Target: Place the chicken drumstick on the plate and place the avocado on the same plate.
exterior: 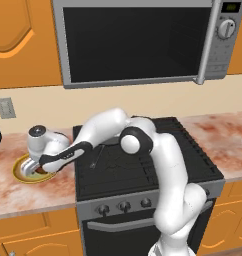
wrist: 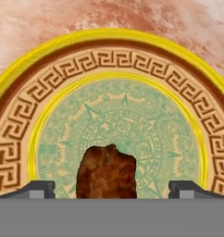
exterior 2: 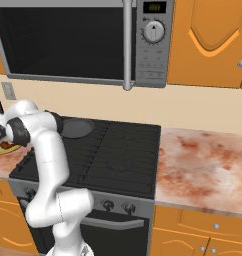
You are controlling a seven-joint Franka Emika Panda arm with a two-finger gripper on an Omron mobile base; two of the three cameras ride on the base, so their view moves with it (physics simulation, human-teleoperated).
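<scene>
End effector [wrist: 112, 187] released, fingertips [wrist: 39, 188] spread wide apart over the plate [wrist: 132, 60]. Chicken drumstick [wrist: 106, 172] lies between them on the plate's green centre, touching neither tip, long axis running away from the hand camera. Plate rests on the marbled surface [wrist: 63, 18].

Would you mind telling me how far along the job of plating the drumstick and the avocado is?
Partly done, it seems: the chicken drumstick lies on the pale green centre of the plate, between the wide-apart fingertips of the hand, which touch nothing. In hand: nothing; the hand hovers open just above the plate, left of the stove. Left: the avocado, which isn't on the visible part of the plate.
</scene>
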